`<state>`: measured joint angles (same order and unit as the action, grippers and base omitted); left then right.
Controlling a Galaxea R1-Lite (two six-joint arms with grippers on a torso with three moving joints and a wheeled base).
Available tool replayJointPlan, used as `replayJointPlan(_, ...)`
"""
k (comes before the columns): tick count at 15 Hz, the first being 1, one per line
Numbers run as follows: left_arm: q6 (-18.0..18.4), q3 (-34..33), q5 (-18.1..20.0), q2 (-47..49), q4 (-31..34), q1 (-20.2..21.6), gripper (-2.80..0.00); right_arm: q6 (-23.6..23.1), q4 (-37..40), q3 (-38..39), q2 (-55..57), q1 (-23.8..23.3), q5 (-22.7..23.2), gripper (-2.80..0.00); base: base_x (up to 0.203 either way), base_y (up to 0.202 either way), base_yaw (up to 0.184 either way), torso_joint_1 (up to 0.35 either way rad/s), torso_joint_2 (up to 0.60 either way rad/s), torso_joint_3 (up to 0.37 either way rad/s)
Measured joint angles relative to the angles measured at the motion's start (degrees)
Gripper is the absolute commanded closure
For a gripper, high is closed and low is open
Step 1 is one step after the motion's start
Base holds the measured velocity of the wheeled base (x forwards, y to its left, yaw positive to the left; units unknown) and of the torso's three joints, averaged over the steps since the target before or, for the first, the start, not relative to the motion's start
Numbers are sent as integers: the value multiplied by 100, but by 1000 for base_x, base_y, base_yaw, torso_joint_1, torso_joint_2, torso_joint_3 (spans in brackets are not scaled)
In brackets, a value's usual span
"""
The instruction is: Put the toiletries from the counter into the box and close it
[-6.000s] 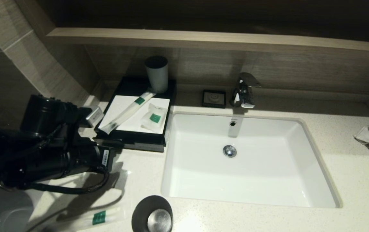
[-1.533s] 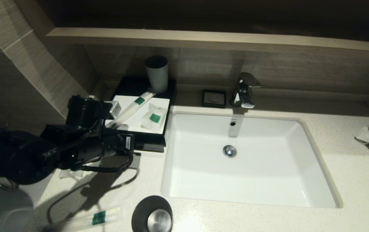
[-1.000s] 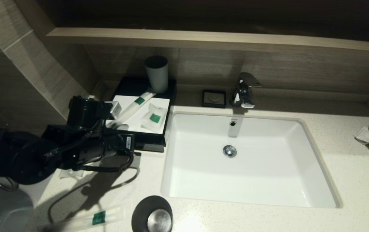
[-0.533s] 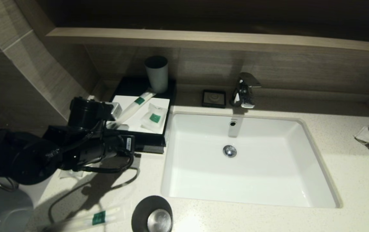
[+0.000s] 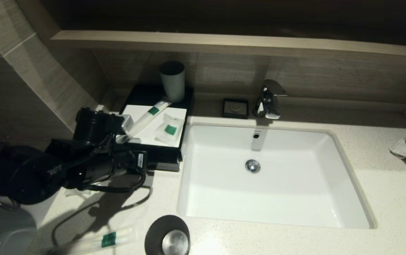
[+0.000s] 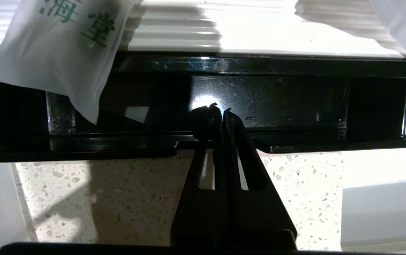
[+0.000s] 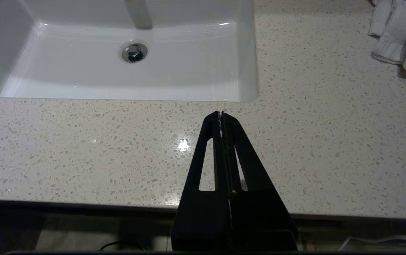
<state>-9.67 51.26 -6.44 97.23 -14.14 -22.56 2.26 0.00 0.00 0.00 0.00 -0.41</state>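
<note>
Now the left gripper (image 6: 217,108), fingers pressed together, noses into the partly open drawer (image 6: 195,102) of the box (image 5: 155,124) at the counter's (image 5: 295,241) back left corner; two sachets (image 5: 169,128) lie atop it.

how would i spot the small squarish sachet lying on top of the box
Start at the white sink and look to its left rear corner, where the black box sits. The small squarish sachet lies on its white top panel, short beside the long narrow sachet.
</note>
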Motion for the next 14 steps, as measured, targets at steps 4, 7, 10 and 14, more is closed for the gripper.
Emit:
replayJointPlan(4, 7, -46, 0, -95, 169, -1, 0, 2, 0, 0, 0, 0, 0, 0, 0, 0, 0, 0, 0, 0)
replayJointPlan(7, 2, -129, -1, -238, 282, -4, 0, 2, 0, 0, 0, 0, -2, 0, 0, 0, 0, 0, 0, 0)
replayJointPlan(10, -2, -285, 5, -366, 318, -15, 0, 1, 0, 0, 0, 0, -2, 0, 0, 0, 0, 0, 0, 0)
replayJointPlan(14, -4, -449, 7, -540, 409, -26, 0, 0, 0, 0, 0, 0, -2, 0, 0, 0, 0, 0, 0, 0)
